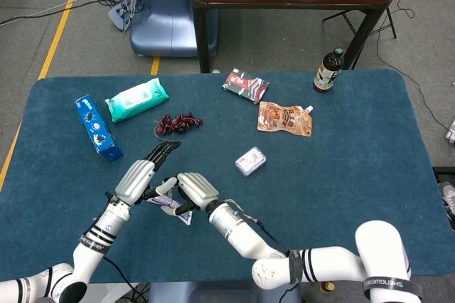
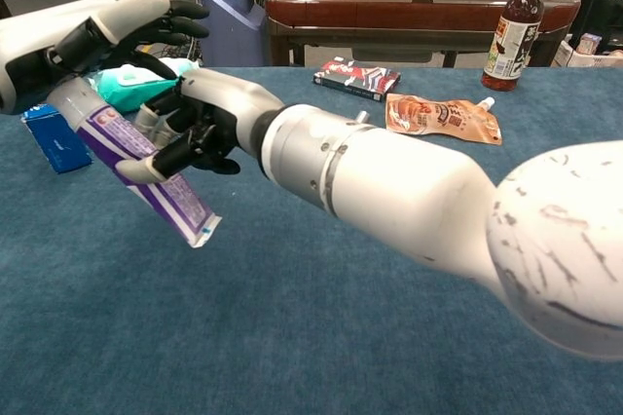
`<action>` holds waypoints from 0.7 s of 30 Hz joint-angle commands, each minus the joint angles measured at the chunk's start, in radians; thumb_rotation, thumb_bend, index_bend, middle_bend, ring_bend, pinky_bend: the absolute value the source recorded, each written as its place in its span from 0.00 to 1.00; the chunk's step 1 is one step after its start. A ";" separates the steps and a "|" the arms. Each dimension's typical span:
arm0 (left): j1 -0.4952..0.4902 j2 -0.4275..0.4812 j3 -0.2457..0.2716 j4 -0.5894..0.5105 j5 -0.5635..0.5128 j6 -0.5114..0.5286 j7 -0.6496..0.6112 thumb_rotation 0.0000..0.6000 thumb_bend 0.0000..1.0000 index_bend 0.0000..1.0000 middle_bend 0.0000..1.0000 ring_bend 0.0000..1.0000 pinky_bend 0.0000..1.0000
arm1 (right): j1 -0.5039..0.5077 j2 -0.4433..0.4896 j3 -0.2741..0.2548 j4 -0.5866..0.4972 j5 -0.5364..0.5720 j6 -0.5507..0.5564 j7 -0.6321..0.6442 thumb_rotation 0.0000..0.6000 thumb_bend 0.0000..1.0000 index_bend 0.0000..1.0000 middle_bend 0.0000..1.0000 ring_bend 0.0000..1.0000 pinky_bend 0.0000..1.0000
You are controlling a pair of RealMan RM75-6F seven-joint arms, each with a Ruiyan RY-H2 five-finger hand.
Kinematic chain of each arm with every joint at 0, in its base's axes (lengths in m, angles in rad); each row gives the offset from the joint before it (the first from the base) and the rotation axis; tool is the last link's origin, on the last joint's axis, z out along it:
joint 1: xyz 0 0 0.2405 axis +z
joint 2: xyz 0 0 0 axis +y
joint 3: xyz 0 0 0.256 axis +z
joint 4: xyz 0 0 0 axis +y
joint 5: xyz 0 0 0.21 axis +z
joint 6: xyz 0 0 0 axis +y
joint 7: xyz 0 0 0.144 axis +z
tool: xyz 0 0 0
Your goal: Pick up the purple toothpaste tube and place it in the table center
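The purple toothpaste tube (image 2: 146, 176) hangs tilted above the blue table (image 1: 341, 175), crimped end down and to the right. My right hand (image 2: 204, 118) reaches across from the right and grips the tube's middle with curled fingers. My left hand (image 2: 92, 30) lies over the tube's cap end with its dark fingers stretched out straight and apart; the cap shows just below it. In the head view the tube (image 1: 170, 204) shows between the left hand (image 1: 138, 175) and the right hand (image 1: 197, 189), near the table's front left.
A blue box (image 1: 98, 127), a green wipes pack (image 1: 136, 99) and dark red grapes (image 1: 178, 123) lie at the back left. A small purple packet (image 1: 250, 161) sits near the middle. An orange pouch (image 1: 284, 119), a red-black packet (image 1: 245, 85) and a bottle (image 1: 328, 70) are at the back right.
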 commanded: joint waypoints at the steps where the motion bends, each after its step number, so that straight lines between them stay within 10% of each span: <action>1: 0.007 0.023 0.000 -0.008 0.003 0.005 0.004 0.00 0.15 0.00 0.05 0.03 0.14 | -0.010 0.065 -0.036 -0.032 -0.005 -0.015 -0.050 1.00 0.81 1.00 0.89 0.86 0.89; 14: 0.044 0.097 0.021 -0.010 -0.005 0.018 0.032 0.00 0.15 0.00 0.05 0.03 0.14 | -0.027 0.371 -0.195 -0.131 -0.024 -0.039 -0.287 1.00 0.81 1.00 0.85 0.83 0.83; 21: 0.054 0.098 0.032 -0.011 -0.006 0.017 0.047 0.00 0.15 0.00 0.05 0.03 0.14 | -0.046 0.355 -0.272 -0.076 -0.054 -0.051 -0.308 1.00 0.81 0.98 0.79 0.75 0.71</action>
